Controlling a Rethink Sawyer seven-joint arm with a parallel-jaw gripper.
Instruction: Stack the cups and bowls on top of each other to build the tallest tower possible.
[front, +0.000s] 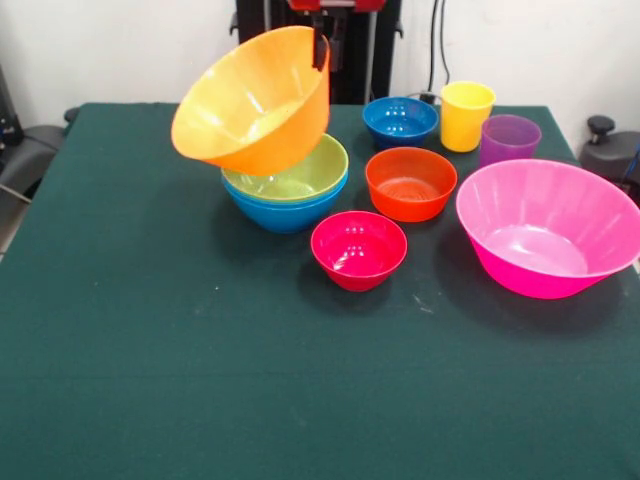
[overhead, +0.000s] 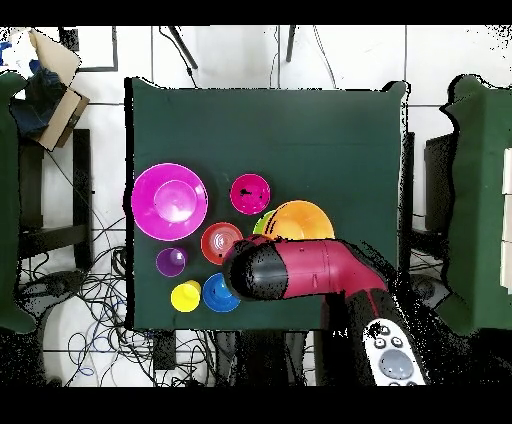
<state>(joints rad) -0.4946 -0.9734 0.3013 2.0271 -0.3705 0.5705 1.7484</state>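
Pincer (front: 322, 45) grips the tilted orange bowl (front: 255, 100) over the green-on-blue tower (front: 287, 188) (barely begun); 4 bowls, 2 cups left.

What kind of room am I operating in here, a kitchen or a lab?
Most likely a robotics lab, not a kitchen: a green cloth-covered table on a tiled floor, loose cables trailing beside it, and the red and black robot arm reaching over glossy plastic bowls.
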